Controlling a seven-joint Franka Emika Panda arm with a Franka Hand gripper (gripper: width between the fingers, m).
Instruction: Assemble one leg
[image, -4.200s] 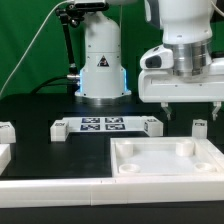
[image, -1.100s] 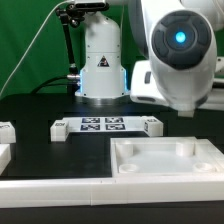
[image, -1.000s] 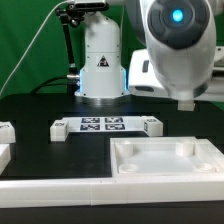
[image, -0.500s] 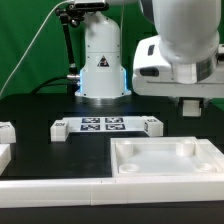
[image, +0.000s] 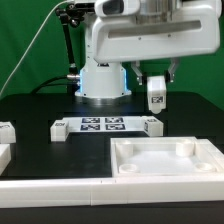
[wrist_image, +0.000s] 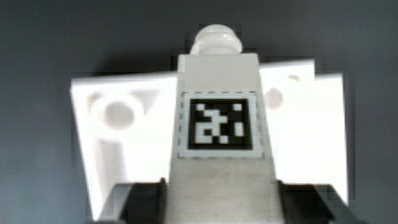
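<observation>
The leg (image: 157, 95) is a small white post with a black-and-white tag on its face. It hangs in the air above the black table, behind the large white tray-like top (image: 168, 160). My gripper (image: 157, 80) is shut on it from above, and the arm lies level across the top of the exterior view. In the wrist view the leg (wrist_image: 222, 110) fills the middle, clamped between my two dark fingers (wrist_image: 143, 200), with its rounded peg end pointing away. The white top (wrist_image: 111, 115) with a round socket lies beyond it.
The marker board (image: 105, 126) lies mid-table. The robot base (image: 103, 62) stands behind it. Small white parts (image: 6, 131) sit at the exterior view's left edge. A white bar (image: 55, 188) runs along the front.
The arm has swung and risen. The gripper, earlier open and low at the exterior view's right, now shows holding the leg in the air.
</observation>
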